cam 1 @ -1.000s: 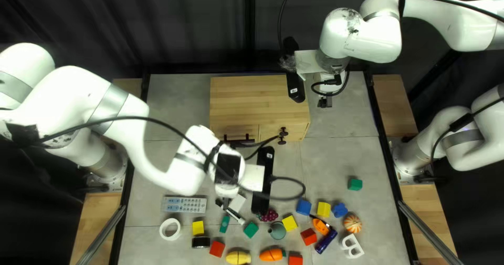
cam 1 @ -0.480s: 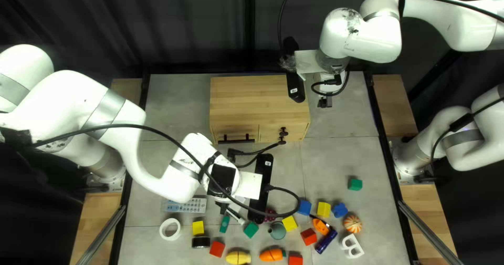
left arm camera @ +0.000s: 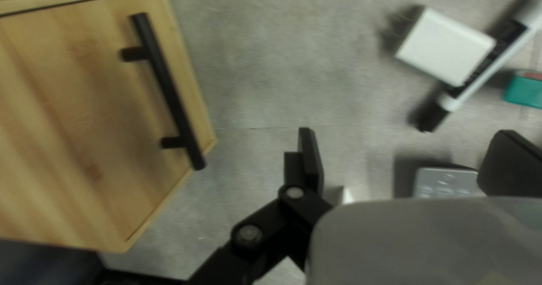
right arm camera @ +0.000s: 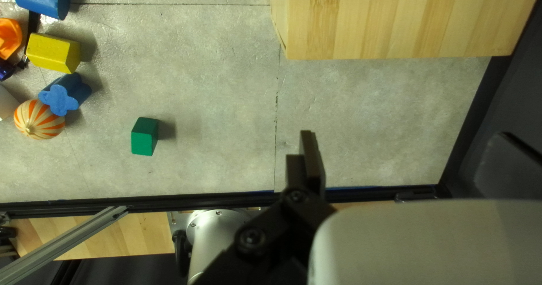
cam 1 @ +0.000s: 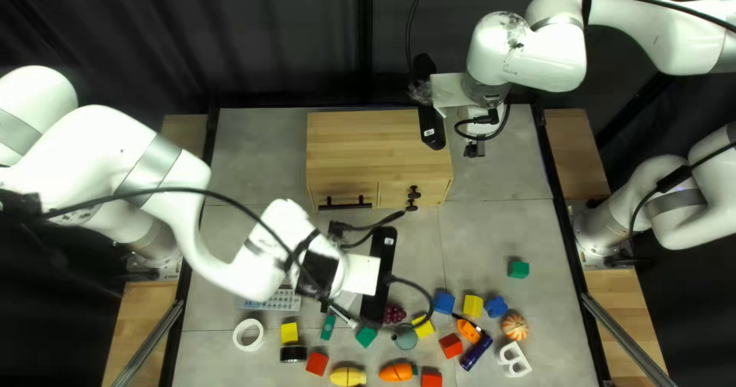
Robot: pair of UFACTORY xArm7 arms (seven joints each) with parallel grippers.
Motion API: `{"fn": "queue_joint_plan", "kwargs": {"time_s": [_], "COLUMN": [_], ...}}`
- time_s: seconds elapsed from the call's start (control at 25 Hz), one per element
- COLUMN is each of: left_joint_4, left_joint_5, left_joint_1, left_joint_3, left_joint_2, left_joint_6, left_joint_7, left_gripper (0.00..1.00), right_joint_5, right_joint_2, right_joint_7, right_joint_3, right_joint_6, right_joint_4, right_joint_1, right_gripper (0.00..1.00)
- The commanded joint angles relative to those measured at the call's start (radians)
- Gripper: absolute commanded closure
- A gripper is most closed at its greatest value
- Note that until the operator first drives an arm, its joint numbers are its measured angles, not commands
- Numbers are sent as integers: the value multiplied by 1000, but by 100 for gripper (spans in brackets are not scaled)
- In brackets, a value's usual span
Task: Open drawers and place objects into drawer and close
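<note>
Left arm point(cam 1: 261, 268), top left view: has drawn a little back from the light wooden cabinet point(cam 1: 376, 141), baring the black metal bar handle point(cam 1: 345, 206); the drawer front looks shut, so opening it seems still to do.
Right arm point(cam 1: 537, 53), top left view: unmoved, at the cabinet's far corner.
Coloured blocks point(cam 1: 316, 364), top left view: loose beyond the left arm's wrist, away from the cabinet; none visibly stowed.
Curtain point(cam 1: 284, 42), top left view: dark, hanging behind both arms' workspace.
Left gripper point(left arm camera: 405, 131), left wrist view: fingers apart, holding nothing; bar handle outside one finger.
White rectangular block point(left arm camera: 446, 45), left wrist view: ahead of the gripper, beside a black-and-white marker point(left arm camera: 480, 70); likely something to stow later.
Right gripper point(right arm camera: 404, 133), right wrist view: spread and empty, the cabinet ahead of it.
Green wooden block point(right arm camera: 144, 136), right wrist view: well off to the gripper's side.
Tabletop point(right arm camera: 214, 64), right wrist view: mottled grey, seamed, edged by a black rail point(right arm camera: 141, 204) near the gripper.
</note>
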Motion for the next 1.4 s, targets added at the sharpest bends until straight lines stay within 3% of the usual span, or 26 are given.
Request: {"fn": "queue_joint_plan", "kwargs": {"time_s": [0.04,0.36,0.44,0.48,0.6,0.8,1.16,1.4], "left_joint_4": [1,39,39,39,39,39,39,39], "left_joint_5": [36,63,63,63,63,63,63,63], "left_joint_1": [-7,-5,-5,-5,-5,-5,-5,-5], "left_joint_3": [-3,5,5,5,5,5,5,5], "left_joint_2": [0,32,32,32,32,32,32,32], "left_joint_6": [2,3,3,3,3,3,3,3], "left_joint_7": [-12,-18,-18,-18,-18,-18,-18,-18], "left_gripper": [0,0,0,0,0,0,0,0], "right_joint_5": [0,0,-44,-70,-133,-270,-366,-409], "right_joint_2": [0,0,72,152,201,75,-220,-338], "right_joint_7": [0,0,45,113,251,443,520,489], "right_joint_3": [0,0,26,37,42,36,6,-112], "right_joint_6": [0,0,49,110,184,210,110,-33], "right_joint_4": [0,0,81,174,244,125,-166,-317], "right_joint_1": [0,0,6,0,-20,-55,-113,-183], "right_gripper": [0,0,0,0,0,0,0,0]}}
